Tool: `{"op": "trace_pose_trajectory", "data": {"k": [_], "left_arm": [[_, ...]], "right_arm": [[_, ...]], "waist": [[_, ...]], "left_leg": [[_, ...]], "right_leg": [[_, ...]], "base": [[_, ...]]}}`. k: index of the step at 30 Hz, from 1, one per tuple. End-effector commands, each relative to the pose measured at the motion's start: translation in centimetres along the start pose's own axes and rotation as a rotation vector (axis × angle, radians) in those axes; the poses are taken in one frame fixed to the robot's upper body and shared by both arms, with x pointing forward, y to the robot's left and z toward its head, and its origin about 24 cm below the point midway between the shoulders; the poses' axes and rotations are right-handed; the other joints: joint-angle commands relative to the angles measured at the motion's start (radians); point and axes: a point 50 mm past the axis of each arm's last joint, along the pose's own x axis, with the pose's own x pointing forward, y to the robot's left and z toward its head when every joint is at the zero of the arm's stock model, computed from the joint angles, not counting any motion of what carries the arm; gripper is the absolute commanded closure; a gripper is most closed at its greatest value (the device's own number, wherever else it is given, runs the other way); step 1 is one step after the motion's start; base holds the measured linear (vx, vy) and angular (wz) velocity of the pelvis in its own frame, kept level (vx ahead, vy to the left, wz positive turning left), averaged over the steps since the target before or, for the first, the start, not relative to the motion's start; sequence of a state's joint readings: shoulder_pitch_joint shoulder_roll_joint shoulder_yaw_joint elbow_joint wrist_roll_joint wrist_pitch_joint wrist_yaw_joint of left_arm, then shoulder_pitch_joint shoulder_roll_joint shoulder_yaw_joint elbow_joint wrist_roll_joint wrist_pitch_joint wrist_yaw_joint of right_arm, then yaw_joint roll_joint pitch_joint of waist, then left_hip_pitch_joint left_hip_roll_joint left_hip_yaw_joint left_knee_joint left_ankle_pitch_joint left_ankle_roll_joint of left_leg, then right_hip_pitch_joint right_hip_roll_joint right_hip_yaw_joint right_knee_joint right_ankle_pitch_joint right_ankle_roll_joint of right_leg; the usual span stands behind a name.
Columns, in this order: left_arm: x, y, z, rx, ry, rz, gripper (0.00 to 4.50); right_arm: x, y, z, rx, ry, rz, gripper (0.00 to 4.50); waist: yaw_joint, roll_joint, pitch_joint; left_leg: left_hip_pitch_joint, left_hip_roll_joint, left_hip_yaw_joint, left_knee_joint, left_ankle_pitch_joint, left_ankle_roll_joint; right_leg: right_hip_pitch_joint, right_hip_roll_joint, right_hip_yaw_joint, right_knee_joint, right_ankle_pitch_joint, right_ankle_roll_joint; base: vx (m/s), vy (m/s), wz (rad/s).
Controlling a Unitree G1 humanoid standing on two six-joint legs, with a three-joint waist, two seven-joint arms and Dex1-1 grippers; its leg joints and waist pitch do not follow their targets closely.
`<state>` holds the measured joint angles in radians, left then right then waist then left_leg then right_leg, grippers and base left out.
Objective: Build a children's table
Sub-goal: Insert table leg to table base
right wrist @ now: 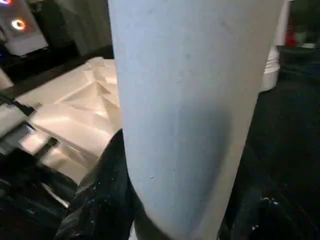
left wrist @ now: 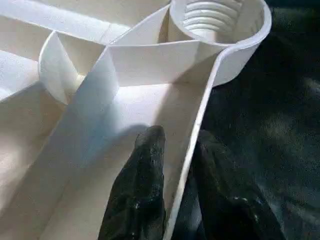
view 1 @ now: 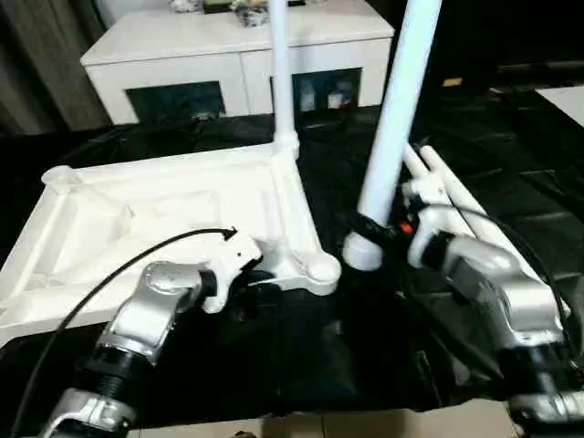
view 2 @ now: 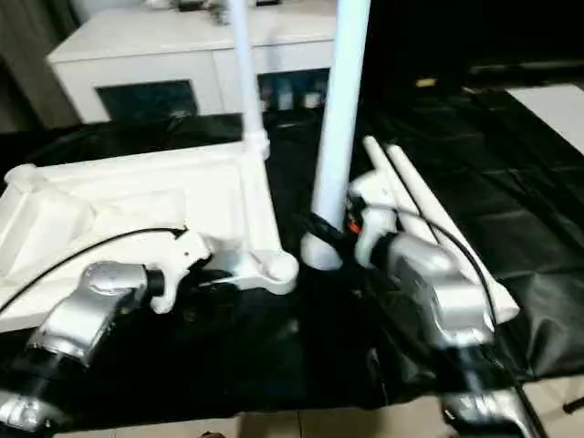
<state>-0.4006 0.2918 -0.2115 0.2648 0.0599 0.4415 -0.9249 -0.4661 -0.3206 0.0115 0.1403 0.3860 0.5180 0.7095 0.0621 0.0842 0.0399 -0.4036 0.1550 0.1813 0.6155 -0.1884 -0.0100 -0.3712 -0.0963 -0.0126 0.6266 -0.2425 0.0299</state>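
The children's table's white tabletop (view 1: 109, 228) lies upside down on the black work table. One leg (view 1: 282, 73) stands upright in its far right corner socket. My left gripper (left wrist: 182, 170) is shut on the tabletop's raised rim, one finger (left wrist: 150, 165) inside and the other outside, just short of the near right corner socket (left wrist: 215, 17). That socket (view 1: 321, 267) is threaded and has no leg in it. My right gripper (view 1: 383, 228) is shut on a second leg (view 1: 394, 128), held nearly upright, its thick end just right of that socket. Two more legs (view 1: 452, 196) lie behind my right wrist.
A white cabinet (view 1: 237, 55) with dark glass doors stands behind the black-covered work table (view 1: 347, 365). A black cable (view 1: 119, 265) runs along my left forearm. The table's near edge and a strip of floor (view 1: 301, 427) show at the bottom.
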Motion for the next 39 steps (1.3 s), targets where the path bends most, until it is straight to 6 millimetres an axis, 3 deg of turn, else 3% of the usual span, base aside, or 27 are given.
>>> {"op": "trace_pose_trajectory", "data": {"k": [1,4,5,7,9,11,13,14,16,17,18,19,24,29,30,34,39], "left_arm": [[1.1,-1.0,-1.6,-0.075,0.043,0.012,3.81],[1.3,-1.2,-1.4,-0.063,0.037,0.028,3.81],[1.9,-1.4,-0.8,-0.004,0.02,0.055,3.46],[2.0,-1.5,-0.4,0.028,0.012,0.06,3.46],[1.6,-1.3,0.0,0.073,0.014,0.036,3.08],[1.3,-1.0,0.3,0.095,0.012,0.025,3.02],[0.8,-0.4,0.9,0.129,0.0,0.03,2.77],[0.5,0.0,1.2,0.14,0.0,0.016,2.64],[0.2,0.3,1.4,0.15,0.001,0.006,2.64],[0.0,0.5,1.6,0.165,0.004,-0.007,2.64],[-0.1,0.8,1.6,0.171,0.011,-0.017,2.64],[-0.3,1.2,1.7,0.186,0.022,-0.022,2.64],[-0.8,2.4,2.2,0.199,0.025,-0.047,2.64],[-1.3,3.6,3.2,0.216,0.024,-0.065,2.64],[-1.5,3.8,3.5,0.216,0.015,-0.075,2.91],[-1.8,4.1,3.9,0.217,0.002,-0.091,3.04],[-2.1,4.7,2.5,0.254,0.113,-0.132,3.41]], "right_arm": [[0.1,0.1,0.6,-0.001,-0.011,0.021,2.65],[0.2,0.1,0.7,-0.004,-0.009,0.025,2.65],[0.4,0.2,0.7,-0.01,-0.001,0.029,2.65],[0.4,0.2,0.8,-0.017,0.006,0.033,2.65],[0.5,0.4,0.8,-0.027,0.013,0.042,2.65],[0.5,0.4,0.8,-0.031,0.015,0.047,2.65],[0.5,0.5,0.8,-0.035,0.018,0.054,2.65],[0.4,0.6,0.7,-0.041,0.021,0.06,2.65],[0.4,0.7,0.7,-0.046,0.022,0.064,2.65],[0.4,0.8,0.7,-0.048,0.023,0.068,2.65],[0.3,0.8,0.7,-0.049,0.024,0.071,2.65],[0.3,0.8,0.6,-0.05,0.024,0.072,2.65],[0.0,0.9,0.6,-0.052,0.026,0.079,2.65],[-0.3,1.1,0.4,-0.055,0.037,0.094,2.65],[-0.3,1.1,0.4,-0.056,0.039,0.097,2.65],[-0.4,1.2,0.3,-0.057,0.043,0.1,2.65],[-0.3,1.2,0.2,-0.065,0.051,0.105,2.65]], "waist": [[0.002,-0.03,-0.057],[0.003,-0.038,-0.056],[0.003,-0.048,-0.055],[0.006,-0.041,-0.054],[0.007,-0.041,-0.055],[0.007,-0.042,-0.055],[0.008,-0.034,-0.057],[0.008,-0.038,-0.059],[0.008,-0.037,-0.063],[0.01,-0.027,-0.064],[0.009,-0.034,-0.067],[0.01,-0.03,-0.068],[0.01,-0.016,-0.067],[0.014,-0.017,-0.069],[0.014,-0.015,-0.068],[0.016,-0.015,-0.07],[0.018,-0.011,-0.071]], "left_leg": [[0.03,0.069,-0.026,-0.089,-0.131,0.075],[0.028,0.066,-0.025,-0.091,-0.146,0.057],[0.026,0.065,-0.025,-0.09,-0.144,0.061],[0.028,0.067,-0.026,-0.091,-0.159,0.056],[0.03,0.067,-0.026,-0.092,-0.164,0.045],[0.03,0.066,-0.026,-0.093,-0.162,0.037],[0.03,0.065,-0.027,-0.092,-0.152,0.03],[0.03,0.065,-0.026,-0.09,-0.137,0.03],[0.028,0.062,-0.025,-0.084,-0.098,0.041],[0.028,0.061,-0.026,-0.083,-0.092,0.043],[0.026,0.059,-0.024,-0.078,-0.069,0.054],[0.024,0.059,-0.024,-0.076,-0.053,0.061],[0.029,0.061,-0.025,-0.079,-0.104,0.041],[0.031,0.061,-0.025,-0.08,-0.112,0.022],[0.03,0.06,-0.024,-0.077,-0.102,0.025],[0.029,0.06,-0.023,-0.075,-0.092,0.033],[0.032,0.061,-0.024,-0.076,-0.103,0.026]], "right_leg": [[0.013,-0.047,0.019,-0.07,-0.039,-0.251],[0.017,-0.049,0.019,-0.072,-0.028,-0.243],[0.019,-0.051,0.02,-0.074,-0.032,-0.24],[0.017,-0.053,0.021,-0.077,-0.057,-0.234],[0.015,-0.05,0.021,-0.077,-0.059,-0.228],[0.015,-0.048,0.02,-0.075,-0.046,-0.229],[0.015,-0.047,0.02,-0.071,-0.013,-0.231],[0.016,-0.046,0.019,-0.068,0.023,-0.233],[0.019,-0.045,0.018,-0.06,0.1,-0.245],[0.017,-0.046,0.018,-0.058,0.113,-0.246],[0.02,-0.045,0.018,-0.055,0.153,-0.251],[0.019,-0.043,0.016,-0.052,0.182,-0.258],[0.017,-0.043,0.013,-0.05,0.163,-0.274],[0.02,-0.042,0.012,-0.049,0.176,-0.28],[0.02,-0.044,0.012,-0.047,0.194,-0.284],[0.021,-0.045,0.012,-0.046,0.206,-0.291],[0.019,-0.043,0.011,-0.046,0.194,-0.291]], "base": [[0.0,0.0,0.0],[0.0,0.0,0.0],[0.0,0.0,0.0],[0.0,0.0,0.0],[0.0,0.0,0.0],[0.0,0.0,0.0],[0.0,0.0,0.0],[0.0,0.0,0.0],[0.0,0.0,0.0],[0.0,0.0,0.0],[0.0,0.0,0.0],[0.0,0.0,0.0],[0.0,0.0,0.0],[0.0,0.0,0.0],[0.0,0.0,0.0],[0.0,0.0,0.0],[0.0,0.0,0.0]]}}
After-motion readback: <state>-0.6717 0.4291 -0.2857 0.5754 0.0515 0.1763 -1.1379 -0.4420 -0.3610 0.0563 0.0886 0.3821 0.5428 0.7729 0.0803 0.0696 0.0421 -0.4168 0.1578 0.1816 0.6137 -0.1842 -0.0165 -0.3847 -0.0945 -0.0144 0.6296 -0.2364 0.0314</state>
